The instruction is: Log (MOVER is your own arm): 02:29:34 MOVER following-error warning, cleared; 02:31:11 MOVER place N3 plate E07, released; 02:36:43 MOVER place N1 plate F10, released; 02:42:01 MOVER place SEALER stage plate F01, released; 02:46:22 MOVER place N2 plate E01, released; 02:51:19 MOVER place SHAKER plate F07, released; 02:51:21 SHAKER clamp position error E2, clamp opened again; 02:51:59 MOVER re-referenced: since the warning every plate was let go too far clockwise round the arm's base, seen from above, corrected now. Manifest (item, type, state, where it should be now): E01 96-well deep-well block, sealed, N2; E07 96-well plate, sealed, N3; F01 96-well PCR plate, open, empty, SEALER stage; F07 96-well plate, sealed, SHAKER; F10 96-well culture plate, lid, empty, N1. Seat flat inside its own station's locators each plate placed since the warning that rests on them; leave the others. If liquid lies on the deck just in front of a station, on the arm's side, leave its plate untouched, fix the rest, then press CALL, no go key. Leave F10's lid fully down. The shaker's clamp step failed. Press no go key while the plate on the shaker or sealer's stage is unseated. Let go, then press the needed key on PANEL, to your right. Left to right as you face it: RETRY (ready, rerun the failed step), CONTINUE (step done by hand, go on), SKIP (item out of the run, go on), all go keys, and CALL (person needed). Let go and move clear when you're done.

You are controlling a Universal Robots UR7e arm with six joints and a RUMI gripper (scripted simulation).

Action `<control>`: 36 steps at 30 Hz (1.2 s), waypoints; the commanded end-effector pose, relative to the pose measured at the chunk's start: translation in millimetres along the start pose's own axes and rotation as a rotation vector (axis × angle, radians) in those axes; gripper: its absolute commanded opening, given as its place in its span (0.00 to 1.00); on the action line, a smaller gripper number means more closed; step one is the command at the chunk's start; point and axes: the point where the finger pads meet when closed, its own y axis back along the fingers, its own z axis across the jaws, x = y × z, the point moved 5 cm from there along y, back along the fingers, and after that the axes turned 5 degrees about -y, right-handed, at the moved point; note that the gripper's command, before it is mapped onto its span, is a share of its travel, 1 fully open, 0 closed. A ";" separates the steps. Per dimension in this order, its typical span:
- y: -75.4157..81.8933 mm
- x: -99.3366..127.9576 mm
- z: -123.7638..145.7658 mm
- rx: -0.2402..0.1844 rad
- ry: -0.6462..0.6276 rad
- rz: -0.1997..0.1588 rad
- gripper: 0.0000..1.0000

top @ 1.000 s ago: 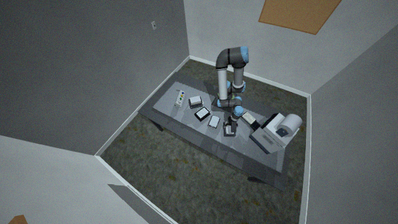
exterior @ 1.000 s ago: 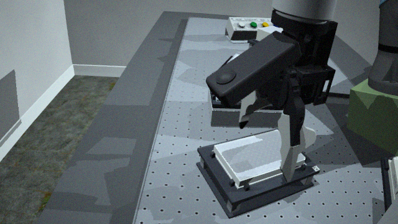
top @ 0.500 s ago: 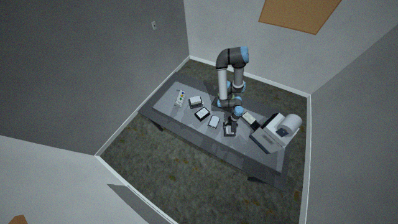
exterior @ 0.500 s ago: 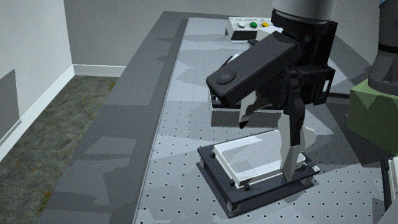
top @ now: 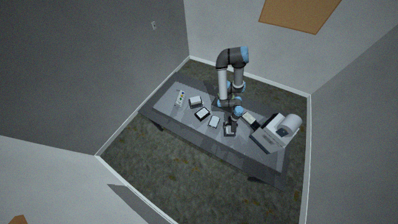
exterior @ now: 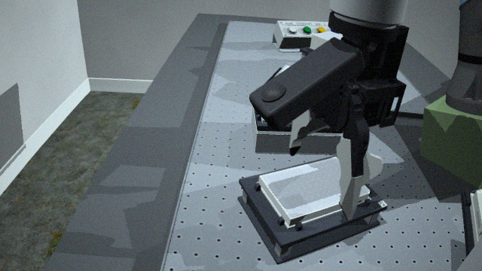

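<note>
A white sealed plate [exterior: 310,192] lies on the black shaker platform [exterior: 312,222], between its small corner pegs, and it looks level. My gripper [exterior: 321,184] stands over it with its fingers open, one on each side of the plate. The right finger reaches down to the plate's right edge, and the left finger tip hangs by the far edge. Whether they still touch the plate I cannot tell. In the overhead view the gripper [top: 230,127] is above the shaker, mid-table on the front side.
The key panel [top: 180,98] sits at the table's left end and also shows in the close view [exterior: 301,34]. Three more plates [top: 195,100] [top: 202,113] [top: 214,121] lie between the panel and the shaker. The sealer [top: 275,130] stands on the right, with a plate [top: 249,117] on its stage.
</note>
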 end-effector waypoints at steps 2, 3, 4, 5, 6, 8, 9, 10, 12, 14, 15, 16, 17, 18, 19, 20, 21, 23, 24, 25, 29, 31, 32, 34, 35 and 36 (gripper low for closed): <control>0.3 0.3 0.0 0.000 0.000 0.001 0.82; 0.3 0.3 0.0 0.000 0.000 0.001 0.82; 0.3 0.3 0.0 0.000 0.000 0.001 0.82; 0.3 0.3 0.0 0.000 0.000 0.001 0.82; 0.3 0.3 0.0 0.000 0.000 0.001 0.82; 5.3 0.2 0.1 0.000 0.000 0.001 0.82; 10.3 0.2 0.1 0.000 0.000 0.001 0.82; 15.3 0.1 0.1 0.000 0.000 0.001 0.82; 25.3 0.1 0.1 0.000 0.000 0.001 0.82; 35.3 0.1 0.1 0.000 0.000 0.001 0.82; 40.3 0.1 0.1 0.000 0.000 0.001 0.82; 45.3 0.1 0.1 0.000 0.000 0.001 0.82; 50.3 0.1 0.1 0.000 0.000 0.001 0.82; 55.3 0.1 0.1 0.000 0.000 0.001 0.82; 60.3 0.1 0.1 0.000 0.000 0.001 0.82; 65.3 0.1 0.1 0.000 0.000 0.001 0.82; 65.3 0.1 0.1 0.000 0.000 0.001 0.82; 70.3 0.1 0.1 0.000 0.000 0.001 0.82; 75.3 0.1 0.1 0.000 0.000 0.001 0.82; 80.3 0.1 0.1 0.000 0.000 0.001 0.82; 98.3 0.1 0.1 0.000 0.000 0.001 0.82; 98.3 0.1 0.1 0.000 0.000 0.001 0.82; 98.3 0.1 0.1 0.000 0.000 0.001 0.82; 98.3 0.1 0.1 0.000 0.000 0.001 0.82; 98.3 0.1 0.1 0.000 0.000 0.001 0.82; 98.3 0.1 0.1 0.000 0.000 0.001 0.82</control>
